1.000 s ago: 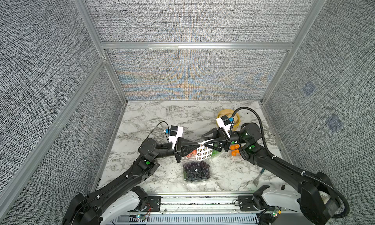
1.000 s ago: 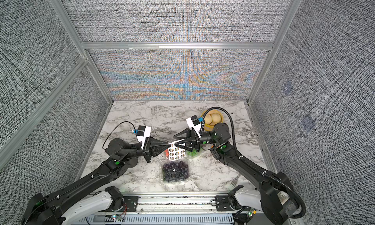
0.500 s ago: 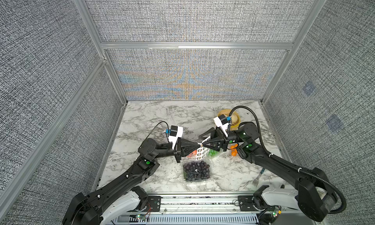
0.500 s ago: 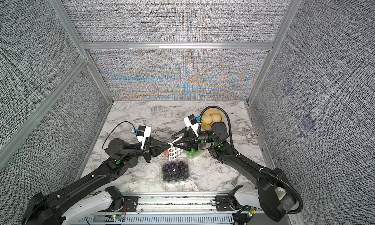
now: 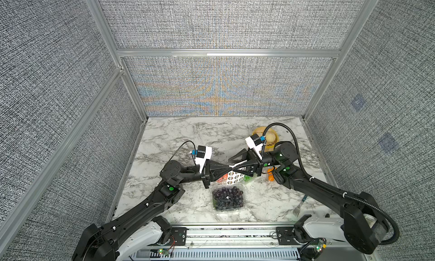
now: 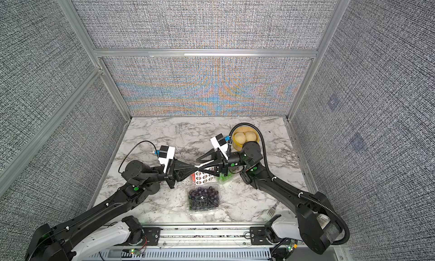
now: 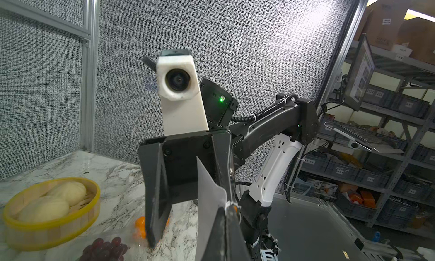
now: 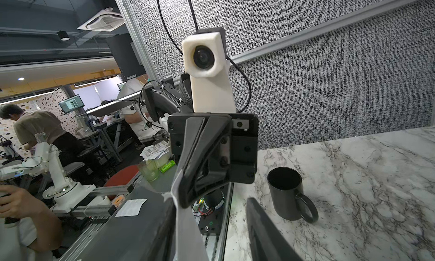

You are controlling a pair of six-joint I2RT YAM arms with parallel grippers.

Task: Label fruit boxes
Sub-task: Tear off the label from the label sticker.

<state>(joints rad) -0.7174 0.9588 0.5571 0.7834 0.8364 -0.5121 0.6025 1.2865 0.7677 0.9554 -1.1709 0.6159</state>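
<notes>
Above the smaller fruit boxes (image 5: 248, 178) mid-table (image 5: 176, 135), your right hand (image 5: 233, 165) has edged in, fingers spread around the sticker sheet (image 5: 235, 177) pinched in your shut left hand (image 5: 229, 173), so peeling looks imminent; the dark-purple grape box (image 5: 227, 198) sits just nearer you.

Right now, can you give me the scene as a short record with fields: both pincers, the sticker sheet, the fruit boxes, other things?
left pincer: shut on the sticker sheet's edge
right pincer: open, one finger at the sheet
sticker sheet: held above the boxes, between both arms
dark grape box: on the marble table, closed, nearest the robot base
orange-fruit box: partly hidden under the right arm
other boxes: mostly hidden under the sheet
steamer basket: far right, holds pale buns
fork: near right edge
</notes>
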